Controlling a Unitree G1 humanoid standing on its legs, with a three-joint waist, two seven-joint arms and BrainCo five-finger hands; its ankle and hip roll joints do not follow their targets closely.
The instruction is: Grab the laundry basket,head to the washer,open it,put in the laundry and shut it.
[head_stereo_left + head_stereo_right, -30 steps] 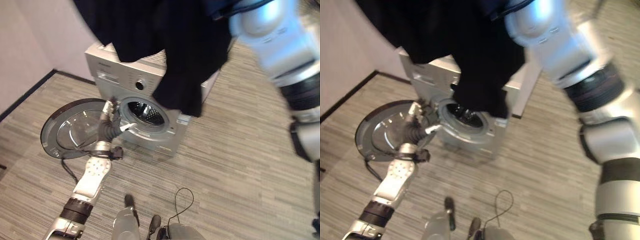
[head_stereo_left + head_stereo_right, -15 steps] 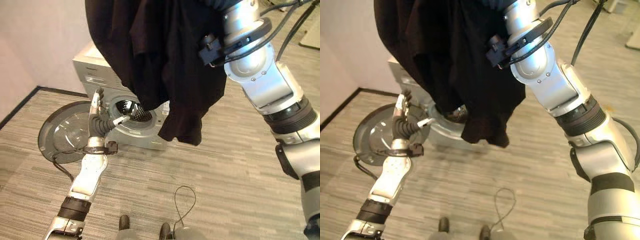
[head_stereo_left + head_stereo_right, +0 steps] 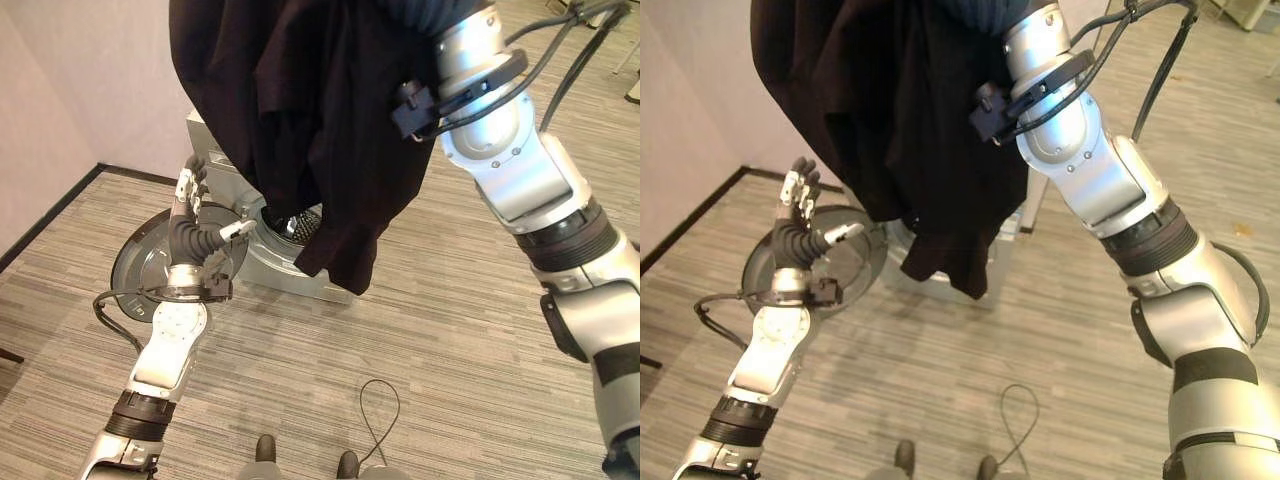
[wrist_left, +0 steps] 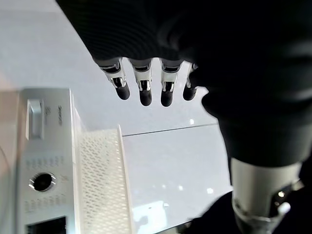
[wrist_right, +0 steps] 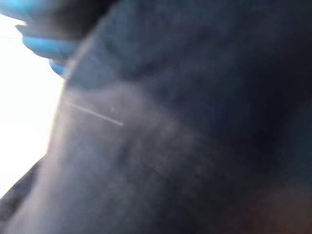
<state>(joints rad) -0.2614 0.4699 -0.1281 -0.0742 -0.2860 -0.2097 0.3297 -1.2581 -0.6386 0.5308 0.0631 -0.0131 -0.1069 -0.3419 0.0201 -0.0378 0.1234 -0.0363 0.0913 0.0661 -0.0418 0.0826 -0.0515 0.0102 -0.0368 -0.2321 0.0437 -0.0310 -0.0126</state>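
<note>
A large black garment (image 3: pixel 320 120) hangs from my raised right arm, draped in front of the silver front-loading washer (image 3: pixel 285 275). It covers most of the drum opening (image 3: pixel 300 225). My right hand is buried in the cloth, and the right wrist view shows dark fabric (image 5: pixel 195 146) up close. The round washer door (image 3: pixel 145 270) stands swung open to the left. My left hand (image 3: pixel 192 225) is raised beside the door, open with straight fingers (image 4: pixel 141 83) and holding nothing. A white perforated basket (image 4: pixel 100 180) shows next to the washer's control panel (image 4: pixel 41 181).
Grey striped flooring (image 3: pixel 450 330) surrounds the washer. A pale wall with a black skirting strip (image 3: pixel 45 215) runs along the left. A white panel (image 3: pixel 1035 205) stands right of the washer.
The view has shifted. My left hand has lifted off the rim of the washer's opening and now points upward. The garment's lower edge hangs across the opening.
</note>
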